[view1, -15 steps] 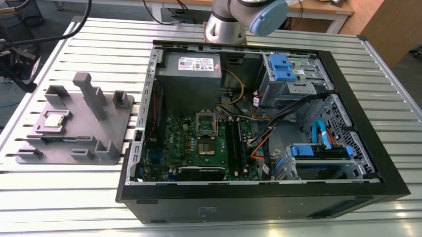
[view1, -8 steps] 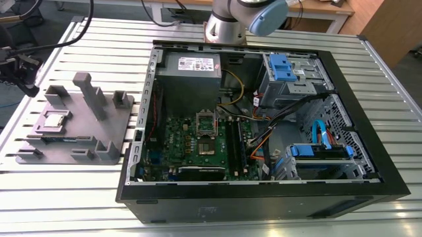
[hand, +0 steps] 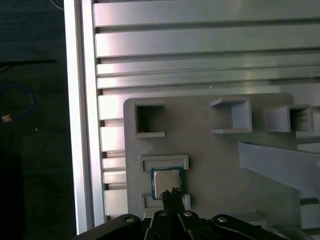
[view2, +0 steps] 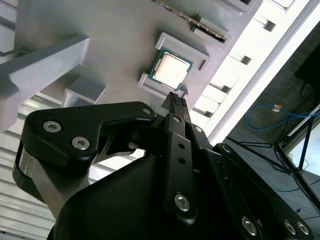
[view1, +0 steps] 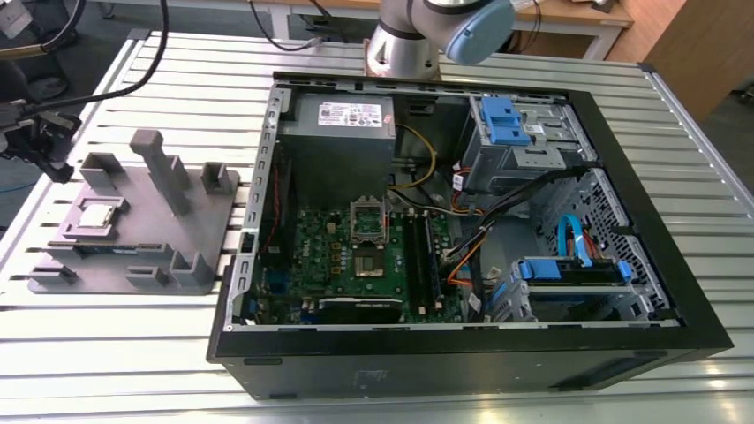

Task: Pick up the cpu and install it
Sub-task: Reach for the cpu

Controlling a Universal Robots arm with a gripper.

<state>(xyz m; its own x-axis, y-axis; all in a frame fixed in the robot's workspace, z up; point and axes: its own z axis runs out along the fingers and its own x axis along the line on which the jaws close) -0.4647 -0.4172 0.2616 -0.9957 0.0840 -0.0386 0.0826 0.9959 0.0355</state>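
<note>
The cpu is lying flat in a shallow pocket of the gray fixture on the slatted bench, at the exterior view's left of the open computer case. It is probably light, stiff and fragile, so its side edges are offering the safest hold. The tool is hovering over one edge, tips pressed together and carrying nothing.

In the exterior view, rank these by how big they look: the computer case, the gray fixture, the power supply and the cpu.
1. computer case, clearly the largest
2. gray fixture
3. power supply, plainly smaller than the fixture
4. cpu, by far the smallest, lying in a pocket of the fixture
No two look close enough to tie.
</note>
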